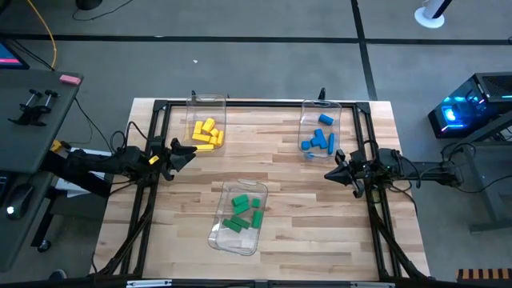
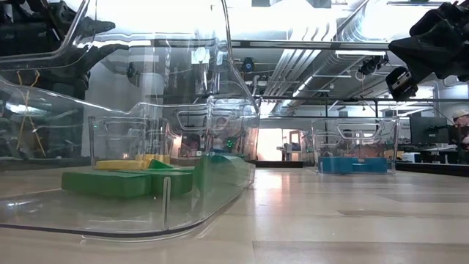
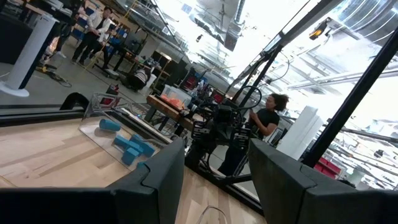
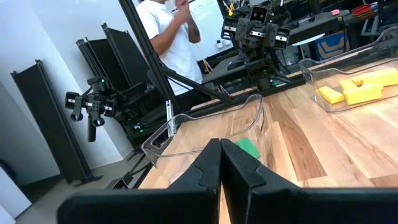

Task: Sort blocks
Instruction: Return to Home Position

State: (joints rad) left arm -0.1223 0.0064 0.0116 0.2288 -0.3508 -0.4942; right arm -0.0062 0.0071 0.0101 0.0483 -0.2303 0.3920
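Now both arms are hovering at opposite worktop [image 1: 280, 192] edges.
The left end effector [image 1: 190, 151] is gaping empty; the right end effector [image 1: 329, 174] is pinching together, clear in wrist views.

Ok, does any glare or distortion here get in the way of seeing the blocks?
Low view: the near clear bin bends and mirrors the scene, green blocks seen through its wall; ceiling lights blow out. Left wrist view: strong backlight, yet blue blocks plain. High view: even light, no glare.
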